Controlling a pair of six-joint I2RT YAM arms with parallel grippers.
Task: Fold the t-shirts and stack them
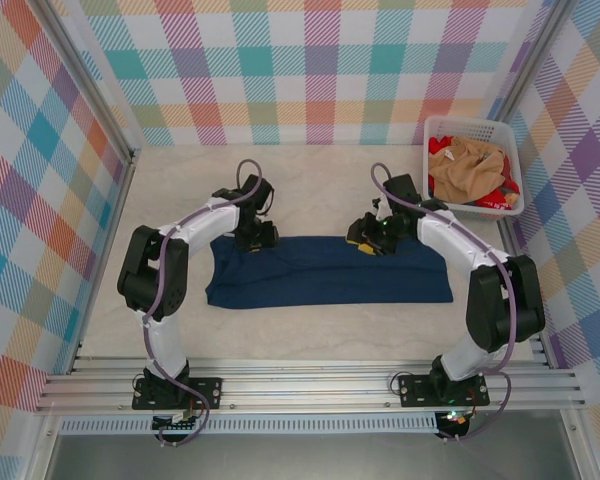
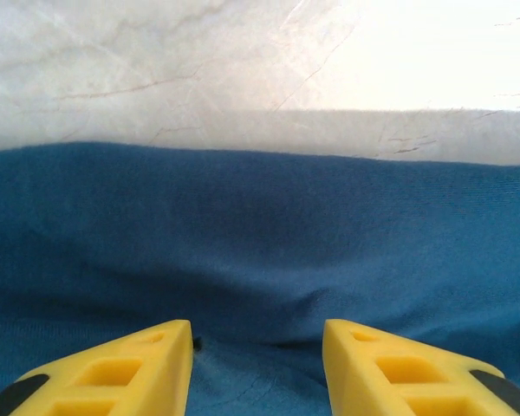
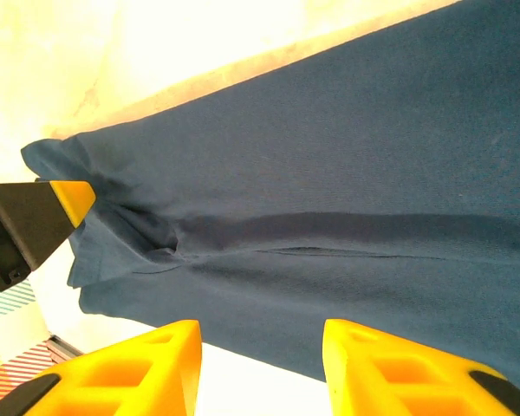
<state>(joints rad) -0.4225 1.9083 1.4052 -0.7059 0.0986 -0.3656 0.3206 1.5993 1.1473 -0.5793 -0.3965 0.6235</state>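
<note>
Over the far edge of the navy shirt (image 1: 330,275), at about 11 o'clock, the left claw (image 1: 255,237) hangs with its jaws partly parted and nothing between them, cloth just below. The shirt lies as a long folded strip across the middle of the worktop (image 1: 320,190). At its 1 o'clock the right claw (image 1: 368,243) is likewise half open and empty above the same edge.

The likeliest slip is a shallow pinch. If either claw closes on the top layer alone, the fold would peel apart as the edge is carried toward 6 o'clock. Uneven lifts would skew the strip, and the rumpled end by the left claw could drag under.

The tan shirt (image 1: 465,165) and red shirt (image 1: 495,195) wait heaped in the basket (image 1: 470,121) at 2 o'clock.
</note>
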